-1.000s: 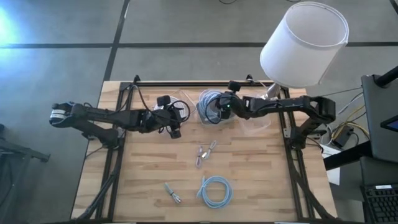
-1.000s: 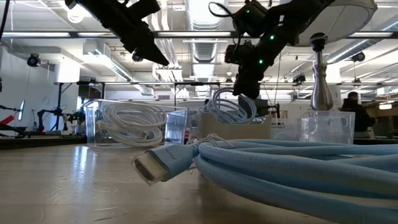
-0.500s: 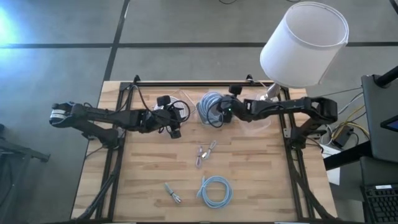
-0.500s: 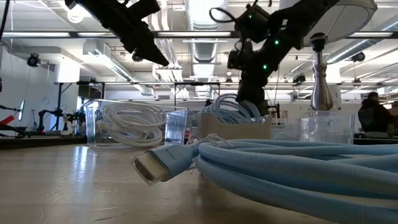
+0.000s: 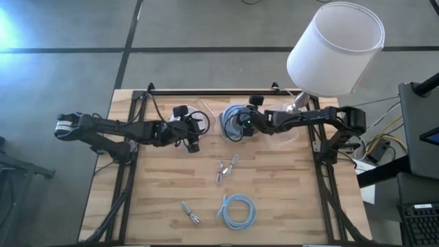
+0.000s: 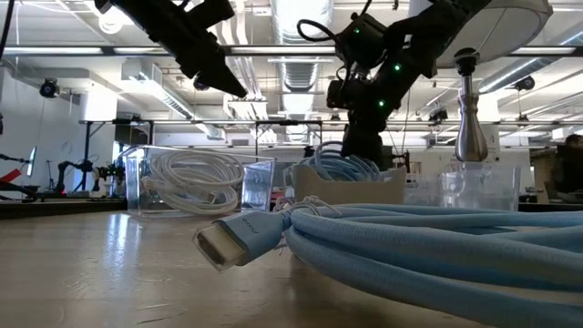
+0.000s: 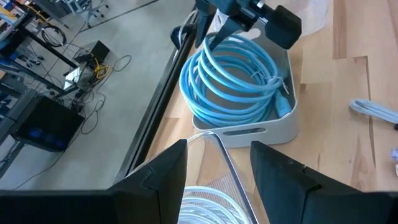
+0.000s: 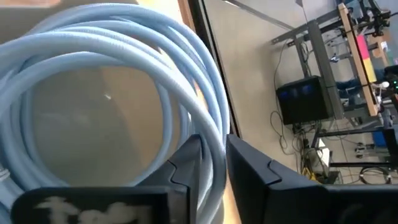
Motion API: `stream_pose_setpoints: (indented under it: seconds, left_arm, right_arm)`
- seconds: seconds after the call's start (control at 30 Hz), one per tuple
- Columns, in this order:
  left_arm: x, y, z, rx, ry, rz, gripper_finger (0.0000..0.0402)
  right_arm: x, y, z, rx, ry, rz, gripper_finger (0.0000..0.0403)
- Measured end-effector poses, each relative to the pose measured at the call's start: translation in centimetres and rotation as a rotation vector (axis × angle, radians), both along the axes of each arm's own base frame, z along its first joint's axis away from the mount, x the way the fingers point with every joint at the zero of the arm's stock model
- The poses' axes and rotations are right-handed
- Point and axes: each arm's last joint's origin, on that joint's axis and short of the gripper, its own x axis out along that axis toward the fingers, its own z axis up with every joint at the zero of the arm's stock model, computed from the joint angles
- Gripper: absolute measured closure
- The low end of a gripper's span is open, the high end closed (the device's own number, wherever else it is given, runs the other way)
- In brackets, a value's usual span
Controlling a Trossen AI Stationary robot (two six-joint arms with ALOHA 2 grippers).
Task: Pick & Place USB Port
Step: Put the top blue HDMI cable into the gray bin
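blue cable coil [image 7: 239, 78] in bin, between right gripper [image 7: 214, 38] fingers.

Bright ceiling strip lights [image 6: 64, 50] glare; right wrist close-up blurred.

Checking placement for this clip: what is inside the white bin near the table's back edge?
A coiled light-blue cable fills the white bin, with the right hand at the coil's far side. The bin floor under the coil is mostly covered; nothing else shows.
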Motion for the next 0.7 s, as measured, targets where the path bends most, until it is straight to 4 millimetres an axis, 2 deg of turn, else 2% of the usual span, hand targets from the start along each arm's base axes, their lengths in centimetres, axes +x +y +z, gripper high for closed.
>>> stream_pose_setpoints:
  seconds: [0.43,0.7]
  left_arm:
    - [0.0,0.0,0.0,0.000,0.001,0.000,0.0220]
    - [0.0,0.0,0.0,0.000,0.003,0.000,0.0220]
  right_arm:
    - [-0.3,0.5,1.2,0.129,0.014,-0.057,0.0252]
    - [0.0,2.0,2.1,0.150,-0.005,-0.045,0.0235]
